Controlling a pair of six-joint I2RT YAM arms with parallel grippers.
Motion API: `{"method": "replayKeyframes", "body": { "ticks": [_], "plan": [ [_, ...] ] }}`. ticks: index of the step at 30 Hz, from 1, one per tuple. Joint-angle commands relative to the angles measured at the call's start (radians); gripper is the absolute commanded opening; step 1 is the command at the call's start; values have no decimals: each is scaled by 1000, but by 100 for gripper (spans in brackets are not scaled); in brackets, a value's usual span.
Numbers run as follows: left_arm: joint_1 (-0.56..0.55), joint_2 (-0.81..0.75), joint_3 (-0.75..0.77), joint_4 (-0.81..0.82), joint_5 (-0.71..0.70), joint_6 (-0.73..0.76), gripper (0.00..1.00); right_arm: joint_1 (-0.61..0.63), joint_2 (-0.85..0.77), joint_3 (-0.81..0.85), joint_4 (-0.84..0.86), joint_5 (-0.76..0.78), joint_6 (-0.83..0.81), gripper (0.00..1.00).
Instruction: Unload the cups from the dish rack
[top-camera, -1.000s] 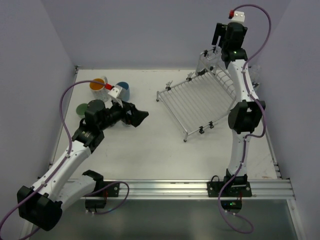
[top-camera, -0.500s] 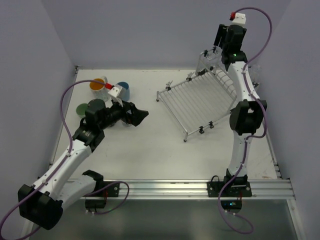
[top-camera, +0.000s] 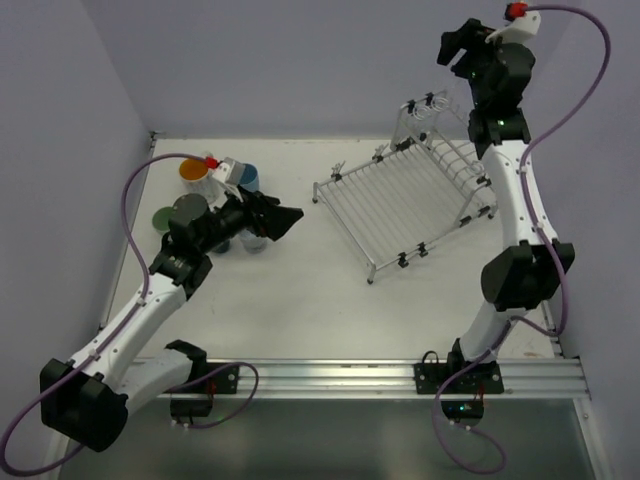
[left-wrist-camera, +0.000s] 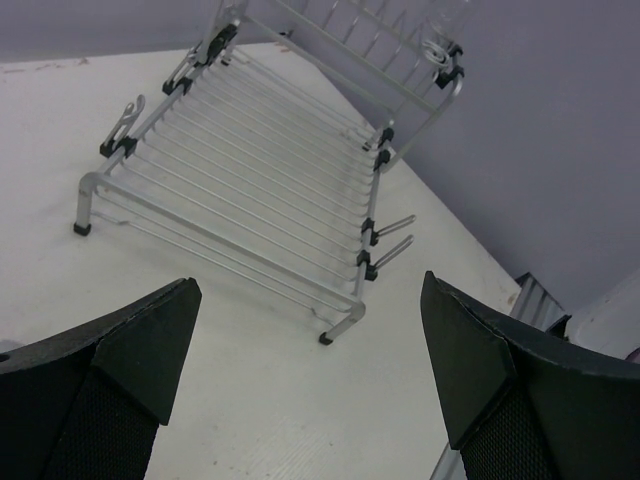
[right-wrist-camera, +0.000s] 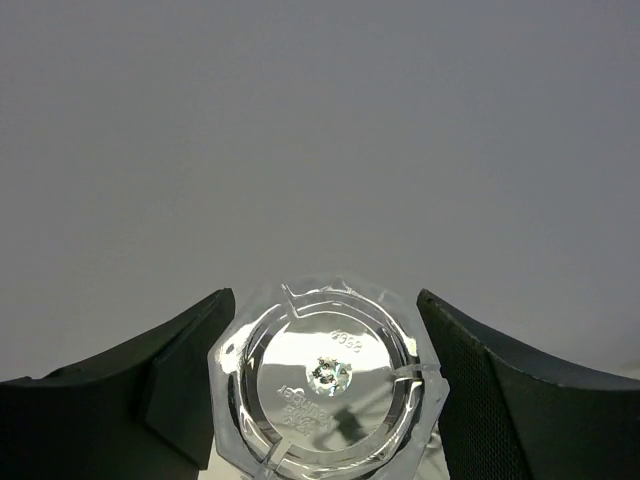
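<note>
The silver wire dish rack (top-camera: 400, 200) stands at the back right of the table, and no cup shows on it; it also shows in the left wrist view (left-wrist-camera: 250, 170). My right gripper (top-camera: 462, 45) is raised high above the rack's slotted back. In the right wrist view it (right-wrist-camera: 322, 300) is shut on a clear glass (right-wrist-camera: 325, 385), bottom facing the camera. My left gripper (top-camera: 285, 220) (left-wrist-camera: 307, 285) is open and empty, hovering over the table left of the rack. A white cup with orange inside (top-camera: 193, 168), a blue cup (top-camera: 247, 177) and a dark green cup (top-camera: 163, 218) stand at the back left.
Purple walls close in the table on the left, back and right. The left arm's body covers part of the cup group. A metal rail (top-camera: 350, 375) runs along the near edge.
My right gripper has risen from the rack's raised back with the clear glass in it. My left gripper has shifted slightly right toward the rack.
</note>
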Motion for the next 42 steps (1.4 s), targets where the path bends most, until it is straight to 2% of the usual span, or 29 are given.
{"method": "replayKeyframes", "body": {
  "ticks": [1,3,6,12,15,22,26,30,42],
  "plan": [
    [4,10,33,179,52,-167,99,1,-146,-209,174,-268,285,47],
    [4,16,28,282,56,-227,94,27,-230,-332,320,-400,451,47],
    [4,31,25,412,47,-339,88,116,-319,-578,467,-459,560,47],
    [-1,93,35,576,-2,-489,88,275,-426,-805,743,-560,798,48],
    [-5,123,48,607,-8,-499,87,324,-457,-886,791,-579,821,48],
    [-18,199,67,661,-11,-545,82,366,-545,-976,797,-576,809,48],
    [-45,252,82,685,15,-583,75,366,-552,-997,804,-574,809,48],
    [-80,300,84,738,44,-627,74,366,-545,-1002,799,-566,800,48],
    [-114,249,22,820,50,-635,73,366,-507,-1040,859,-548,821,48]
  ]
}}
